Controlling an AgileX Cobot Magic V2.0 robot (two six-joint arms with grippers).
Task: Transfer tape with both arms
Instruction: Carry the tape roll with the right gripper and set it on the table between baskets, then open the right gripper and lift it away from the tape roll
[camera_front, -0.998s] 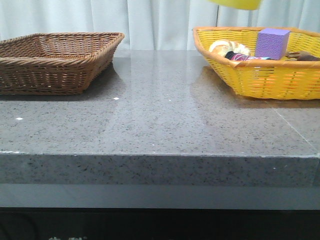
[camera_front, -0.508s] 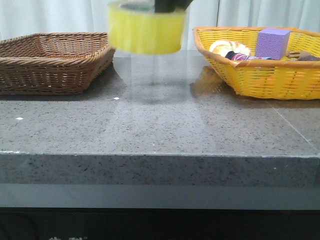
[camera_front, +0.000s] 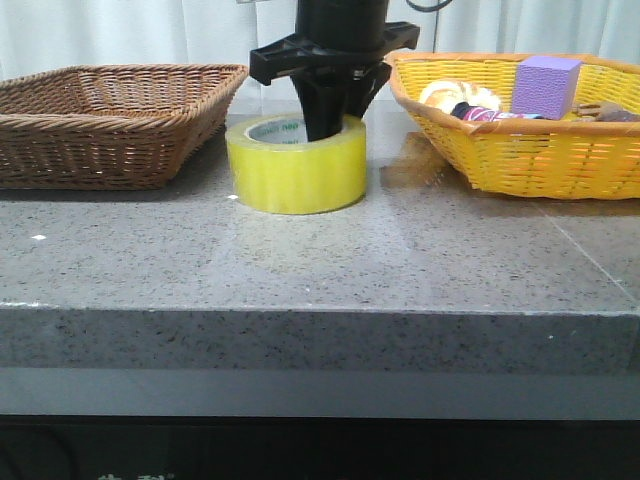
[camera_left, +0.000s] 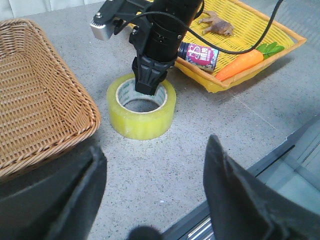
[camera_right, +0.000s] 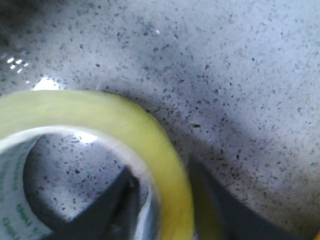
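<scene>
The tape (camera_front: 295, 168), a wide yellow roll with a white green-printed core, stands flat on the grey stone table between the two baskets. My right gripper (camera_front: 325, 125) comes down from above and is letting go of the roll's wall, one finger inside the core and one outside. This shows in the left wrist view (camera_left: 148, 87) and the right wrist view (camera_right: 165, 185). The tape also shows in the left wrist view (camera_left: 142, 120) and the right wrist view (camera_right: 125, 112). My left gripper (camera_left: 154, 147) is open and empty, above the table's front edge, well short of the tape.
A brown wicker basket (camera_front: 110, 120) stands at the left, close to the tape. A yellow basket (camera_front: 540, 160) at the right holds a purple cube (camera_front: 545, 85), a toy carrot (camera_left: 240, 65), a small bottle (camera_left: 200, 52) and other items.
My right arm carried the tape from high on the right, leftward and down. The roll now rests on the table in the middle, being released.
</scene>
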